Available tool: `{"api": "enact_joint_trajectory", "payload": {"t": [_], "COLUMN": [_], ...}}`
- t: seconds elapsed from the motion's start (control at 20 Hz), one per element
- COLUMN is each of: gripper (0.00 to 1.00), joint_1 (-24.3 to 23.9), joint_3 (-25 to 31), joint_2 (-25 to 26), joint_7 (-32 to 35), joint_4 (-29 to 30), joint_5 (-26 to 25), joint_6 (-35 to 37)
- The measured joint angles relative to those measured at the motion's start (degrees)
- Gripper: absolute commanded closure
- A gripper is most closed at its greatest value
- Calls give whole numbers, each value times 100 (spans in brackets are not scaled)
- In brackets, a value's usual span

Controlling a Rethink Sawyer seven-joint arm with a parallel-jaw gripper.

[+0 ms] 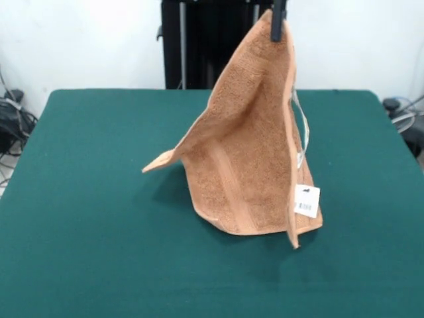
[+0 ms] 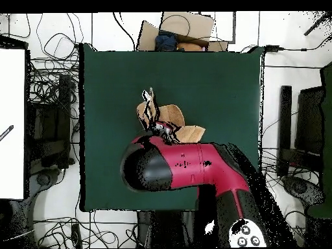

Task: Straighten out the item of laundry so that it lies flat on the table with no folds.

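Note:
The orange-tan towel [image 1: 248,152] hangs from one corner, pinched at the top of the front view by my gripper [image 1: 278,25]. It drapes down in a cone. Its lower edge rests on the green table and a left flap juts out above it. A white tag [image 1: 307,200] and a loop hang at its right edge. In the overhead view the red and black arm [image 2: 188,165] covers most of the towel [image 2: 172,115], and only folds of it show beyond the arm on the table [image 2: 220,78]. The gripper is shut on the towel's corner.
The black pedestal [image 1: 199,46] stands behind the table's far edge. Cables lie around the table on all sides [image 2: 52,84]. A cardboard box [image 2: 178,29] sits beyond the table's top edge in the overhead view. A white panel [image 2: 11,123] stands at the left.

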Motion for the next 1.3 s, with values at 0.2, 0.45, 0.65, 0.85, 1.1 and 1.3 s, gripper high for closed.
{"api": "enact_joint_trajectory", "payload": {"t": [0.2,0.45,0.65,0.85,1.1,1.3], "gripper": [100,100,100,100,100,100], "joint_1": [73,254,474,826,1415,1913], "joint_3": [-136,-389,-616,-904,-1334,-1698], "joint_2": [-68,-187,-300,-365,-335,-262], "joint_7": [0,0,1,15,217,475], "joint_4": [147,343,497,532,529,521], "joint_5": [-21,-256,-390,-576,-835,-1006], "joint_6": [-83,-255,-339,-360,-426,-532]}}
